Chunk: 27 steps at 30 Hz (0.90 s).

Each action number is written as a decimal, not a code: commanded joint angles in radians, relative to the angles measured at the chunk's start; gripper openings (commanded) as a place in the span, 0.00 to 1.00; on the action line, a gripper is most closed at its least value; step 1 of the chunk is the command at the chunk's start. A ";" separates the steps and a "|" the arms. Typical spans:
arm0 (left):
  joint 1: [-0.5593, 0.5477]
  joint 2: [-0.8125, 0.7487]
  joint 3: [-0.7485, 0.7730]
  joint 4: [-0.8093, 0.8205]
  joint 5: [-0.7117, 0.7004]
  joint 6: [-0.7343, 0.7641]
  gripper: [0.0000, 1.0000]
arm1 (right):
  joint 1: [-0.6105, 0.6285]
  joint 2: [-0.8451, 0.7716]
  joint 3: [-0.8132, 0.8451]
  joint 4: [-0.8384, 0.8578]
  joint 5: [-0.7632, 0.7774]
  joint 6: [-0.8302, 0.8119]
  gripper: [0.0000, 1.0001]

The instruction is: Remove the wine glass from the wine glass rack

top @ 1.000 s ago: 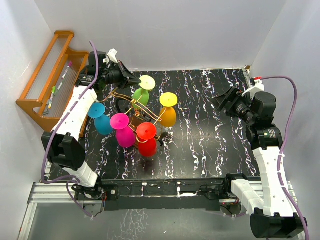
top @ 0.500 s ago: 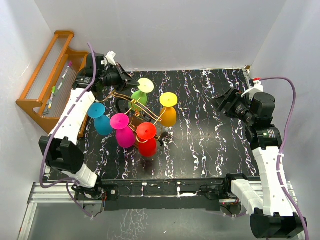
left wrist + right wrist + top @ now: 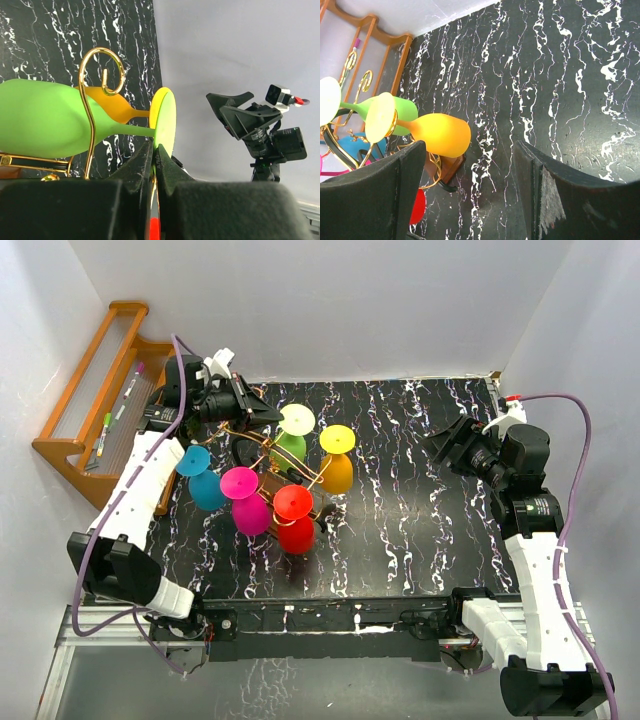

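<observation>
Black marbled bench [image 3: 400, 530] is noted nearest the arm bases. Over its right side the right pincer [image 3: 447, 440] is held spread wide, with nothing gripped. Next, a red glass [image 3: 294, 530], a pink glass [image 3: 248, 510] and a blue glass [image 3: 205, 490] are seen hung round the wine glass rack [image 3: 100, 49], with an orange glass [image 3: 336, 472] beyond. Farther back, the green wine glass [image 3: 45, 117] is found tilted, its bowl behind a scroll arm. Its pale foot [image 3: 165, 120] is pinched at the rim by the left pincer [image 3: 154, 155], closed almost fully on it. The grasp is judged made. The glass is yet to be drawn clear of the wire. A wooden shelf [image 3: 75, 420] is seen far left.
</observation>
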 commanded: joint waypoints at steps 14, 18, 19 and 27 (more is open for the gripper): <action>-0.056 0.145 0.156 0.075 0.091 -0.028 0.00 | -0.004 -0.003 0.017 0.063 0.004 0.009 0.73; -0.073 0.209 0.242 0.068 0.085 -0.030 0.00 | -0.004 0.006 0.022 0.063 -0.003 0.005 0.73; -0.078 0.220 0.260 0.064 0.080 -0.026 0.00 | -0.004 0.010 0.025 0.063 -0.008 0.004 0.73; -0.123 0.466 0.668 -0.015 0.065 0.034 0.00 | -0.004 0.038 0.060 0.080 -0.092 -0.037 0.73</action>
